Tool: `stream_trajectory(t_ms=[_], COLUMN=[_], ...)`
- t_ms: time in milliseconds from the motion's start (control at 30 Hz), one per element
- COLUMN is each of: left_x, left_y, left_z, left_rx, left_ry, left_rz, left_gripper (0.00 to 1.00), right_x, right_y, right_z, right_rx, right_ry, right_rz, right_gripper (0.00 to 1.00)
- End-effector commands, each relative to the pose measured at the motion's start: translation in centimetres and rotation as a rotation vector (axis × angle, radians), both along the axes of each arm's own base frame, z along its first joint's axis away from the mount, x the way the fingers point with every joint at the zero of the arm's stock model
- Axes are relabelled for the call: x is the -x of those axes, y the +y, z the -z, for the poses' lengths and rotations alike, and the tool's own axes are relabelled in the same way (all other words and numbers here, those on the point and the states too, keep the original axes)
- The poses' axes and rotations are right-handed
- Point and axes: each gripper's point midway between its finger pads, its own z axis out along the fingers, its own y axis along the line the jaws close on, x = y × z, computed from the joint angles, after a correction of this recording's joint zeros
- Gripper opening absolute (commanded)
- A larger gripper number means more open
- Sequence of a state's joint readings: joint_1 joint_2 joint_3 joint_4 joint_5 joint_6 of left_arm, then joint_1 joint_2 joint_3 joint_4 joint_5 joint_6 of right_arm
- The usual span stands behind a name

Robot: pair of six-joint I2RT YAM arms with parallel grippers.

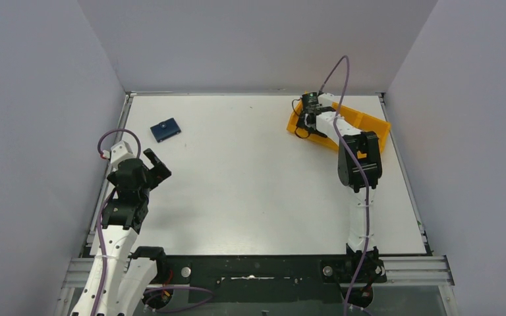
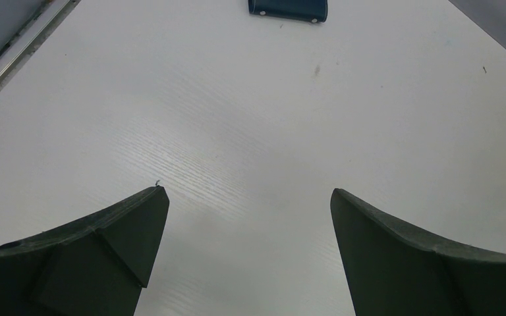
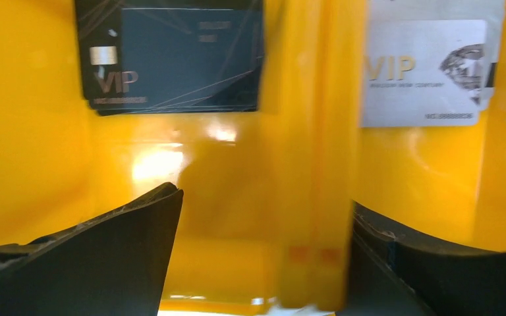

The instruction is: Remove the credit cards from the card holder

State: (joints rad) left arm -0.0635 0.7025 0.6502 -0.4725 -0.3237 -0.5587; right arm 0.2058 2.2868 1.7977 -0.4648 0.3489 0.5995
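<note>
Right claw [image 3: 267, 201] stands released, gripping nothing, astride the divider [image 3: 309, 131] of the orange tray [image 3: 33, 164]. I see a dark card [image 3: 171, 59] at 11 o'clock and a silver card [image 3: 425, 72] at 1, both with tops cropped. Left claw [image 2: 248, 189] is wide and empty, with the card holder [image 2: 288, 9] at 12, cut off, on the worktop [image 2: 237, 99].

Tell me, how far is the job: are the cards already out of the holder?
Looks done: a dark card and a silver card lie in separate compartments of the orange tray. In hand: nothing; right gripper open over the tray's divider, left gripper open above the table. Left: unclear, the card holder lies folded, its inside hidden.
</note>
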Motion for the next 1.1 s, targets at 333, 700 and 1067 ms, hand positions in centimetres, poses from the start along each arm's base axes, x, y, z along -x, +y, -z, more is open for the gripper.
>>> stream_trajectory(t_ms=[333,700,1067], left_x=[-0.8,-0.6,-0.7], left_y=[0.0,0.0,-0.1], left_z=[-2.3,-1.2,-1.0], left_rx=[0.013,0.010,0.012], left_ry=[-0.094,-0.069,-0.061], left_rz=[-0.002,-0.004,0.001], left_gripper=[0.97,0.97,0.97], right_x=[6.4,10.8,8.0], right_y=[16.1,23.9,19.7], right_z=[-1.0,-0.9,0.3], right_rx=[-0.063,-0.093,-0.042], right_ry=[-0.024,-0.011,0.001], right_rz=[-0.198,-0.338,-0.360], right_gripper=[0.74,0.80,0.91])
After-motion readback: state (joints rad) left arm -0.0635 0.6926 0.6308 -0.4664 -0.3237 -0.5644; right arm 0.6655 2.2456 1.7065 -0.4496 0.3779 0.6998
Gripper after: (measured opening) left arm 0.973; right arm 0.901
